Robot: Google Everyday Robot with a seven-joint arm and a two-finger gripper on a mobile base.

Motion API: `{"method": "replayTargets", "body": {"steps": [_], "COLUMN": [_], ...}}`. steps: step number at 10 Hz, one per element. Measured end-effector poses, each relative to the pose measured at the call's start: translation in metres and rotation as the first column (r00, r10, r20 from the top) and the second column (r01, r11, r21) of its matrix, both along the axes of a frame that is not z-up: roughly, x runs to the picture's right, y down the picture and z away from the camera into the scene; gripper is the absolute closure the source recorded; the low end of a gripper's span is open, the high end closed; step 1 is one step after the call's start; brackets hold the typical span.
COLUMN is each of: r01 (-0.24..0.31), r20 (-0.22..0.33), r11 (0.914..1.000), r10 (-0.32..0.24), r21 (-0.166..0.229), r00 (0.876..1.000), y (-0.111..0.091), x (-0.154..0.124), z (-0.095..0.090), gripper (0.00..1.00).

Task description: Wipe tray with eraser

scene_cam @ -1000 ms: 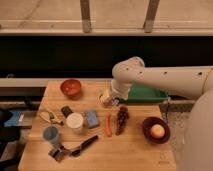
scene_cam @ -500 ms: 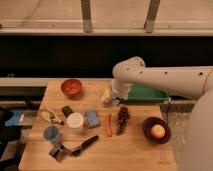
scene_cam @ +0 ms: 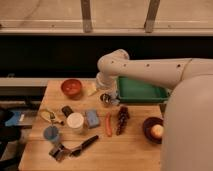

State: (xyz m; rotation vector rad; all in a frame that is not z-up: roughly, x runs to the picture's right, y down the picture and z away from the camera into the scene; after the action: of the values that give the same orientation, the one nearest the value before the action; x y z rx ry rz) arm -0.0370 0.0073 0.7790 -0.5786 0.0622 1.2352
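Moving left since earlier, the gripper (scene_cam: 106,99) is hovering empty, jaws apart, just left of the tray (scene_cam: 145,91); it should be reaching farther left, squarely straddling the eraser (scene_cam: 67,110).

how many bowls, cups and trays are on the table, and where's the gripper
bowls: 2 (orange-red bowl, dark bowl)
cups: 2 (white cup, blue cup)
trays: 1 (green tray)
total: 5
gripper: high over the table, beside the tray's left end
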Motion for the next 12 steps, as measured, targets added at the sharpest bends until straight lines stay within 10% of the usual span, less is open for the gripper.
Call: {"method": "replayTargets", "body": {"steps": [5,12], "r01": [0.149,0.191], "r20": [0.181,0.206], "r11": [0.9881,0.9812], "r10": [-0.153,-0.182], "r21": [0.035,-0.026], "r00": [0.971,0.961], "y": [-0.006,0.013], "x": [-0.106,-0.122], "z": [0.002,0.022], "gripper": [0.20,0.20]}}
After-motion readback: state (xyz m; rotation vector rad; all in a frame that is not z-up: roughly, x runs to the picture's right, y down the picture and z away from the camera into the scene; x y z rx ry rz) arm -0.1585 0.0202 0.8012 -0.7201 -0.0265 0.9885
